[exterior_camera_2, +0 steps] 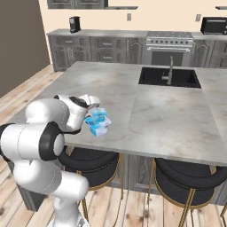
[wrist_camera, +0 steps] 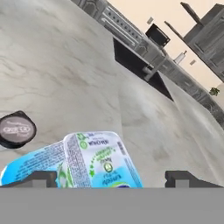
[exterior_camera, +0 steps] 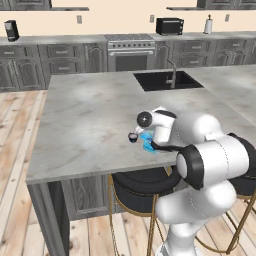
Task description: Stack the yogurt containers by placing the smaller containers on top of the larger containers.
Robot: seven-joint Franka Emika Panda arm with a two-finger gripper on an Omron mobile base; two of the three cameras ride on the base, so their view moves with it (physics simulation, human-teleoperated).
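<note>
The small light-blue tub (wrist_camera: 99, 158) with its pale printed lid rests on the larger bright blue tub (wrist_camera: 30, 165), which pokes out to its left. The same stack (exterior_camera_2: 98, 122) stands near the island's front edge, and the blue tub (exterior_camera: 148, 144) peeks out below my hand. A tiny dark round cup (wrist_camera: 16, 129) stands on the counter just beside the stack, apart from it, also seen as the cup (exterior_camera: 133, 137). My gripper (wrist_camera: 113, 179) hovers right over the stack, open, with a fingertip (wrist_camera: 43, 178) on each side of the small tub's lid and not pressing it.
The marble island counter (exterior_camera: 90, 115) runs wide to the left and back. A black sink (exterior_camera: 167, 80) with a faucet sits at the far side. Black stools (exterior_camera_2: 88, 162) stand under the near edge, close below the stack.
</note>
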